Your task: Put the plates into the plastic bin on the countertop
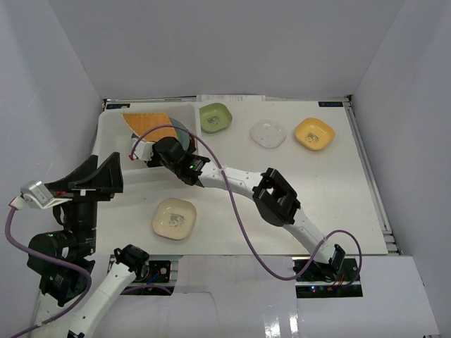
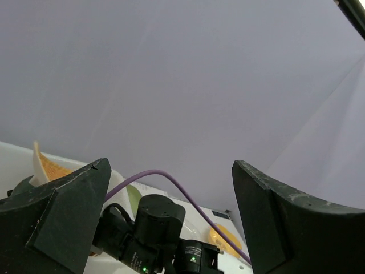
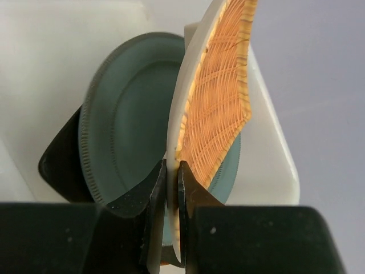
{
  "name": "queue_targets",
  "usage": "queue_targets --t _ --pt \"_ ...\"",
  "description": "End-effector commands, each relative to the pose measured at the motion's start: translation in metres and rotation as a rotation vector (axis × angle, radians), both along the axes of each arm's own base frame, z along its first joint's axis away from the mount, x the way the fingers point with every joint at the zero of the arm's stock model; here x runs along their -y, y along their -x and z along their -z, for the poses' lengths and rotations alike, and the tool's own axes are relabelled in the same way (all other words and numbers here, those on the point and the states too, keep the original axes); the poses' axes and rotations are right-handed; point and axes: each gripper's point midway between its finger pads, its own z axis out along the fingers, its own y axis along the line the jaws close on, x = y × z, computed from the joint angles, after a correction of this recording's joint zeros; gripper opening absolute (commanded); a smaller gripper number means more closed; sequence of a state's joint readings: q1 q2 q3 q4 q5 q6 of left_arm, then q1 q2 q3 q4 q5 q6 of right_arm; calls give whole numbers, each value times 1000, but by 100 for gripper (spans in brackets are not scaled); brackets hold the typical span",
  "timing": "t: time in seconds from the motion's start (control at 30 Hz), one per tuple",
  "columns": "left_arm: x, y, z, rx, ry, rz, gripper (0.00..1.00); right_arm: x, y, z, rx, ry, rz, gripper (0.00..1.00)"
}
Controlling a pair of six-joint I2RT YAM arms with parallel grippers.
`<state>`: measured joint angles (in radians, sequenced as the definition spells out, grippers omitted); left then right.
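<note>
My right gripper (image 3: 172, 165) is shut on the rim of the tan fan-shaped plate (image 3: 219, 97), holding it on edge over the plastic bin (image 3: 268, 154). Under it in the bin lies a blue-grey round plate (image 3: 128, 131), with a dark plate edge showing beneath. From above, the fan plate (image 1: 148, 121) sits over the bin (image 1: 113, 137) at the back left of the countertop, with the right gripper (image 1: 151, 151) at its near edge. My left gripper (image 1: 95, 179) hangs open and empty, raised at the left. A cream plate (image 1: 174, 218), green plate (image 1: 215, 117), clear plate (image 1: 268, 134) and yellow plate (image 1: 313, 133) lie on the countertop.
White walls enclose the countertop on three sides. A purple cable (image 1: 232, 204) loops along the right arm, which stretches diagonally from its base at the near right to the bin. The left wrist view looks past open fingers (image 2: 68, 211) at the right wrist (image 2: 154, 228).
</note>
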<state>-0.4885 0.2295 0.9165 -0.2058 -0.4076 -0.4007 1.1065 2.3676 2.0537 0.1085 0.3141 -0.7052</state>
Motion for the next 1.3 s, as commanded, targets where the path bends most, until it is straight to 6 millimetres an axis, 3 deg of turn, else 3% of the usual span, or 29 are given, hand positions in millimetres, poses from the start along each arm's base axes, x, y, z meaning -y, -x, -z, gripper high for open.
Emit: queue_targets --t 0.0,0.07,0.13,0.23,0.27,0.33,0.37,0.43,0.47,0.5,0.53,0.57,0.6,0.63,0.67,0.7,0.73,0.8,0.83,0.9,0.93,1.07,1.2,1.23,1.27 --pt "12 -20 20 -73 -51 4 98 -14 -2 -60 138 -98 -32 8" --pt "13 -23 23 -80 -57 2 98 0 -2 -42 172 -46 10 13" --pt "14 -25 25 -81 -61 0 98 9 -3 -50 225 -57 43 24" --pt "15 -27 26 -85 -61 0 98 24 0 -67 219 -92 69 52" --pt "15 -28 27 -91 -65 -1 98 31 4 -81 213 -119 68 65" --pt "17 -30 29 -99 -64 3 98 33 16 -95 157 -196 31 76" --pt "18 -33 31 -108 -64 4 98 41 24 -121 143 -257 20 81" --pt "22 -36 37 -136 -66 18 98 47 40 -120 34 -336 -13 81" --pt "25 -38 40 -148 -64 30 98 60 47 -142 8 -399 -14 81" --pt "31 -43 49 -173 -81 45 98 68 53 -124 -54 -401 -7 81" --pt "35 -46 54 -187 -89 58 98 74 59 -119 -161 -474 14 81" --pt "39 -49 60 -204 -96 65 98 87 68 -132 -209 -537 19 79" --pt "45 -57 73 -244 -120 78 98 98 78 -95 -297 -508 39 78" --pt "48 -60 79 -259 -134 84 98 106 86 -82 -358 -522 49 78" --pt "51 -63 87 -284 -153 89 98 116 99 -85 -464 -603 65 76" --pt "54 -69 97 -313 -166 87 98 125 107 -70 -542 -626 97 76" --pt "55 -72 103 -328 -177 86 98 140 118 -29 -631 -590 147 75" --pt "59 -78 118 -363 -196 91 98 155 137 -7 -817 -654 217 75" --pt "62 -80 123 -373 -204 101 98 166 150 24 -889 -616 247 76" --pt "67 -84 137 -403 -218 111 98 170 171 40 -1028 -634 262 80" --pt "70 -87 143 -420 -226 117 98 175 180 58 -1084 -615 282 82" --pt "75 -92 155 -456 -240 134 98 163 201 76 -1246 -629 265 88" --pt "73 -95 160 -470 -253 112 98 148 192 89 -1282 -655 310 88" --pt "71 -96 160 -471 -257 103 98 145 189 107 -1288 -633 350 87" --pt "71 -97 161 -477 -261 96 98 134 187 104 -1313 -643 343 86"
